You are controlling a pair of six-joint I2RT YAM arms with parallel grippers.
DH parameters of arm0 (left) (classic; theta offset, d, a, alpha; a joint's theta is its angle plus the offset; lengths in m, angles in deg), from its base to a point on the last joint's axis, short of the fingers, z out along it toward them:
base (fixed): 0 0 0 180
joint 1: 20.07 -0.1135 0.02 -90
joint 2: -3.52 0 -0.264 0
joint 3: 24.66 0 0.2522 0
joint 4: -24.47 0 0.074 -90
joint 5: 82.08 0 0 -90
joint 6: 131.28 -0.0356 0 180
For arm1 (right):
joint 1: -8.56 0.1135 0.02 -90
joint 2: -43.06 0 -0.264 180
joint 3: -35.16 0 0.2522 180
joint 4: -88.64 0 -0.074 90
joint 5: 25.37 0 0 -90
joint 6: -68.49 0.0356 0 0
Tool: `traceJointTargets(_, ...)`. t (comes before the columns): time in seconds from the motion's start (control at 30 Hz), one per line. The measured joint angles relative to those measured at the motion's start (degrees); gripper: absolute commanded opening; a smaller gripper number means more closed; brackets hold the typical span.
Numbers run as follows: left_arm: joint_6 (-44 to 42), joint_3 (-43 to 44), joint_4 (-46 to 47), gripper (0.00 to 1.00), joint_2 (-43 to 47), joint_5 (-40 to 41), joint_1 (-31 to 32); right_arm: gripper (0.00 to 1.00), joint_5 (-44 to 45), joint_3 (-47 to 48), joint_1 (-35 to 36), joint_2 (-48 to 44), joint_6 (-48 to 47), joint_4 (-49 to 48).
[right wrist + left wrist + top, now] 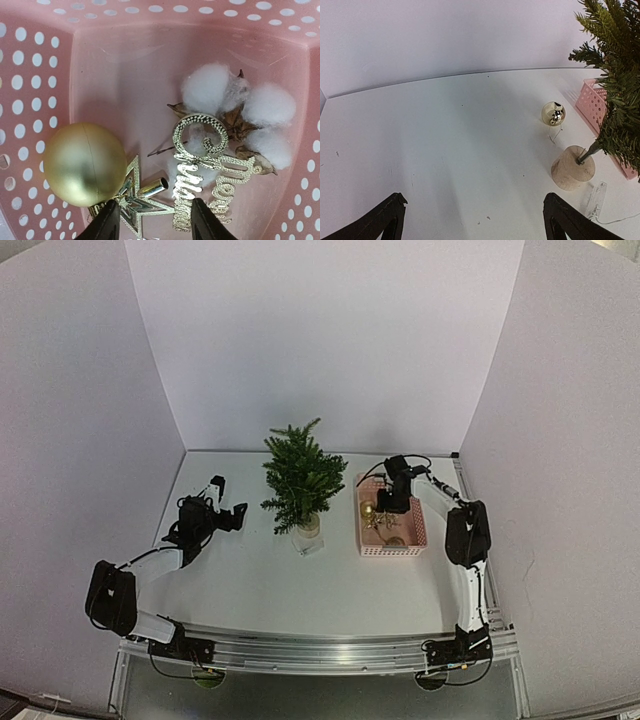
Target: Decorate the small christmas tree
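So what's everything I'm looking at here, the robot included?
small christmas tree: one, dark green, mid-table
wooden base: one, pale, under the tree
pink basket: one, right of the tree
matte gold ball: one, in the basket
star: one, gold, beside that ball
script sign: one, gold glitter, in the basket
cotton boll: one, white, in the basket
shiny ball: one, gold, on the table near the base
clear box with wire: one, beside the base
table: one, white
left gripper: one, black, open, left of the tree
right gripper: one, black, open above the star
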Motion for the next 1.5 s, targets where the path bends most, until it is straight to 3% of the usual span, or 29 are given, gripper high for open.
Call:
traceJointTargets(0.23,0.00,0.00,0.00,0.96,-0.02,-0.01,-0.07,0.34,0.17,-2.39,-2.75,-2.02,4.38,-0.03)
traceJointTargets(0.63,0.00,0.00,0.00,0.96,-0.02,0.00,-0.26,0.39,0.92,-2.07,-4.27,-1.16,8.25,-0.09)
traceJointTargets(0.97,0.00,0.00,0.00,0.96,-0.01,0.00,-0.34,0.29,2.41,-2.07,-4.16,1.03,9.80,-0.08)
traceJointTargets(1.27,0.00,0.00,0.00,0.96,0.00,0.00,-0.43,0.27,3.31,-2.07,-4.16,1.94,10.16,-0.09)
traceJointTargets(1.5,0.00,0.00,0.02,0.96,-0.02,0.00,-0.47,0.16,3.05,-2.07,-4.16,1.94,9.98,-0.09)
